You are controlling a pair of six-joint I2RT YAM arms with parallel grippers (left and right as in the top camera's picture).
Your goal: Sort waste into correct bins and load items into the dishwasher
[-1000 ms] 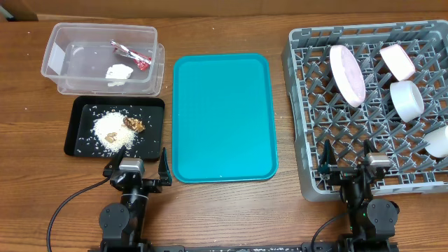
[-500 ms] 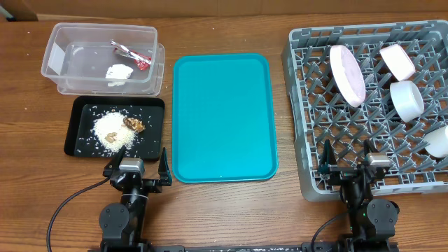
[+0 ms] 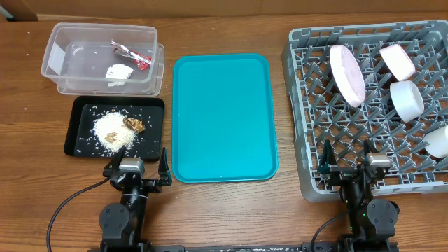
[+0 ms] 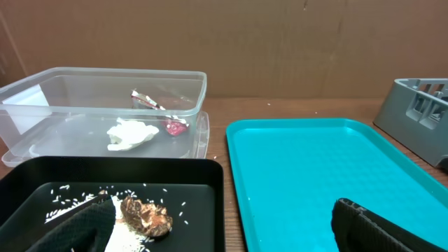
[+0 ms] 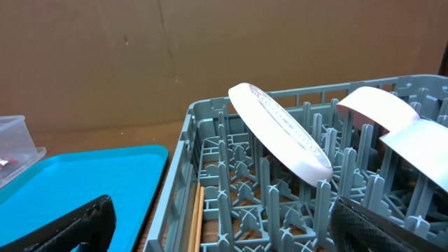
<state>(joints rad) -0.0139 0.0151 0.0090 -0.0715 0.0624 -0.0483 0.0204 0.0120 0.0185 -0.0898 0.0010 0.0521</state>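
The clear tub [image 3: 54,43] holds the red wrapper [image 3: 133,56] and the white tissue [image 3: 119,71]. In the black tray [image 3: 152,112] lie the rice [image 3: 110,134] and a brown scrap [image 3: 134,124]. The grey rack [image 3: 308,140] carries the plate [image 3: 348,75], two bowls [image 3: 397,61] [image 3: 407,99] and a cup [image 3: 439,141]; chopsticks [image 5: 198,217] lie along its left wall. My left gripper [image 3: 138,166] [image 4: 224,225] rests open at the black tray's near edge. My right gripper [image 3: 346,157] [image 5: 227,227] rests open over the rack's near edge. Neither holds anything.
A teal serving tray [image 3: 222,115] lies bare between the bins and the rack. Both arm bases sit at the table's near edge, with cables trailing beside them. A brown cardboard wall stands behind the table.
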